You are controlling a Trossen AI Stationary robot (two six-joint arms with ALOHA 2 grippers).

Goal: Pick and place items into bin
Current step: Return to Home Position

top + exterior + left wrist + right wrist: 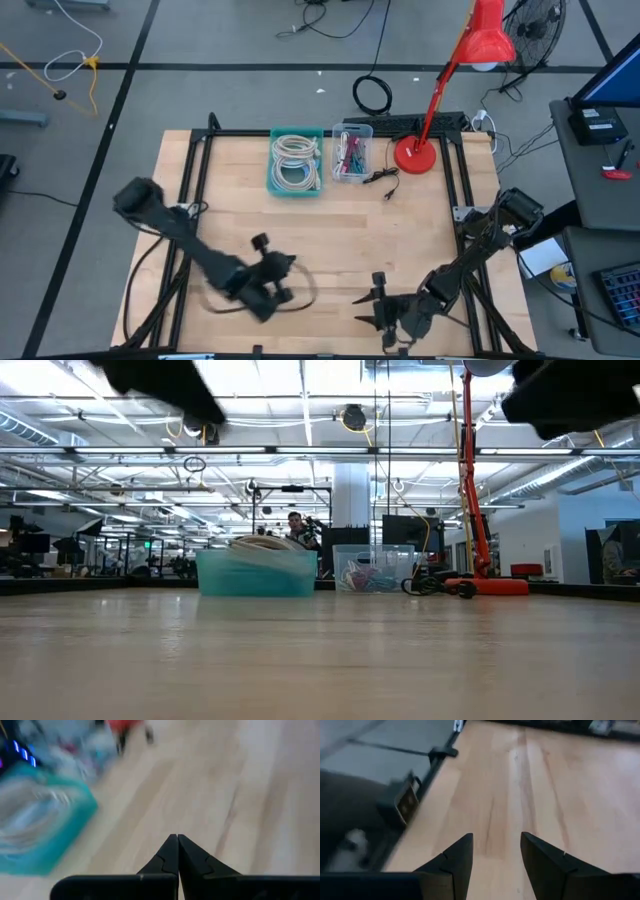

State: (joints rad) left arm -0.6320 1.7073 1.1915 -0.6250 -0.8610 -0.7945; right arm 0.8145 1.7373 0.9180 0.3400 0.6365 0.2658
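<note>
Left hand (177, 838) pinched together, right hand (496, 836) spread apart, both holding nothing above the wooden table (540, 780).

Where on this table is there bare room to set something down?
Bare: the table middle, between bins and arms, and the far left corner beside the green bin. Crowded: the far edge, where green bin, clear bin and lamp base sit close; near edge: left pincer, right pincer.

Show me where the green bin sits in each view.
High view: green bin at the table's far edge, near centre.
Low view: left of centre, at the far end.
Left wrist view: ahead of the left end effector, off to one side.
Right wrist view: not in it.
Shared landmark: red lamp.
</note>
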